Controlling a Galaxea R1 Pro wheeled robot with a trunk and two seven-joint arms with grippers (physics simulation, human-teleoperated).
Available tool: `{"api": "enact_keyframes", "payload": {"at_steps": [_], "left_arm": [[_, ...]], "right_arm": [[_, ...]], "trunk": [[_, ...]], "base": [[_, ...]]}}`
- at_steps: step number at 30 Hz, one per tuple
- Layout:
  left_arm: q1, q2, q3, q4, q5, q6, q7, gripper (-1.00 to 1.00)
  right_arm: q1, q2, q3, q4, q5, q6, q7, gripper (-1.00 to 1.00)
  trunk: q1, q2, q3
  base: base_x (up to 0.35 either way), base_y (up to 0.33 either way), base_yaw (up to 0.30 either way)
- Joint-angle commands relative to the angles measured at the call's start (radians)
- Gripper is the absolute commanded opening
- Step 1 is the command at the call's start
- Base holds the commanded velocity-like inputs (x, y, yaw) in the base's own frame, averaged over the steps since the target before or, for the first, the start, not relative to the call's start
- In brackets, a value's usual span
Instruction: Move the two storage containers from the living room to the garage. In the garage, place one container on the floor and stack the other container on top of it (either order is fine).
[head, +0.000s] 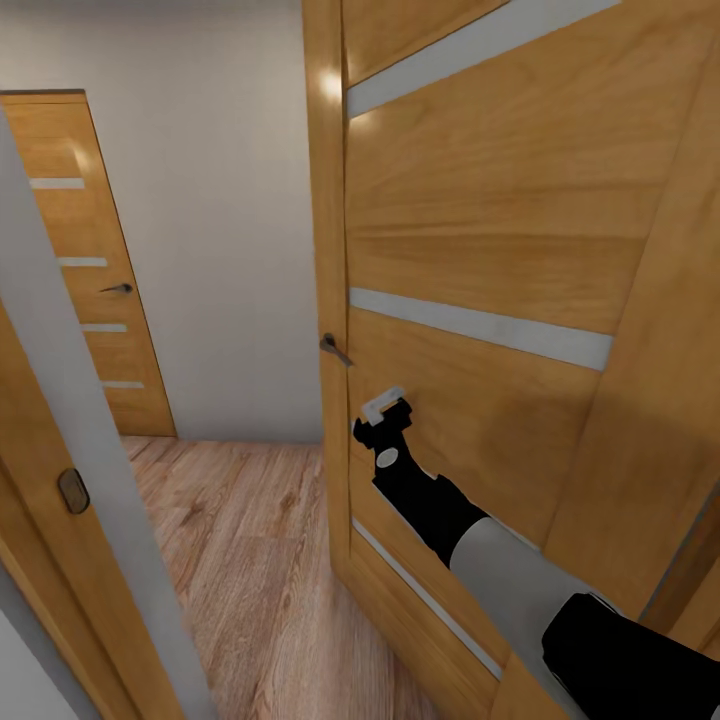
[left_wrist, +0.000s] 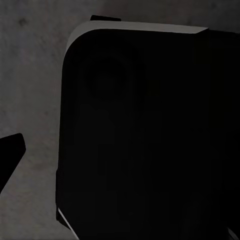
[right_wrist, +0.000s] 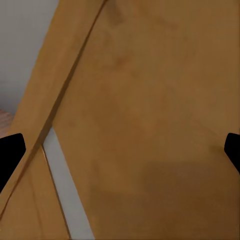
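Doorway transit: the right gripper (head: 385, 418), fingers spread wide and empty, reaches at the wooden door (head: 480, 250) beneath its handle (head: 335, 349). No storage container is visible. Left gripper's state cannot be told. The door may swing back and jam the arm.

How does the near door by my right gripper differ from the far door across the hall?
The near door stands swung open, its broad face toward the camera; the far door sits shut, flush in the pale wall. The near door looms large beside the right gripper; the far door looks small, beyond the wood plank floor. Both are orange-brown wood with pale horizontal strips and a dark lever handle.
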Motion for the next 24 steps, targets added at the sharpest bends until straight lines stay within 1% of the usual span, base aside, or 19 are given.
{"api": "enact_keyframes", "payload": {"at_steps": [1,14,20,24], "left_arm": [[0.0,0.0,0.0,0.0,0.01,-0.002,0.0,1.0],[0.0,0.0,0.0,0.0,0.01,-0.002,0.0,1.0],[0.0,-0.001,0.0,0.0,0.01,-0.002,0.0,1.0],[0.0,-0.001,0.001,0.0,0.01,-0.002,0.0,1.0]], "right_arm": [[-0.001,0.0,0.004,0.0,0.003,0.007,-0.005,1.0],[-0.001,0.0,0.005,0.011,-0.009,-0.011,-0.001,1.0],[-0.001,0.0,0.005,0.014,-0.016,-0.07,-0.01,1.0],[-0.001,0.0,0.006,0.015,-0.023,-0.085,-0.015,1.0]], "trunk": [[0.0,-0.001,-0.001],[0.0,-0.001,-0.001],[0.0,-0.001,-0.001],[0.0,-0.001,-0.001]], "base": [[0.0,0.0,0.0],[0.0,0.0,0.0],[0.0,0.0,0.0],[0.0,0.0,0.0]]}}
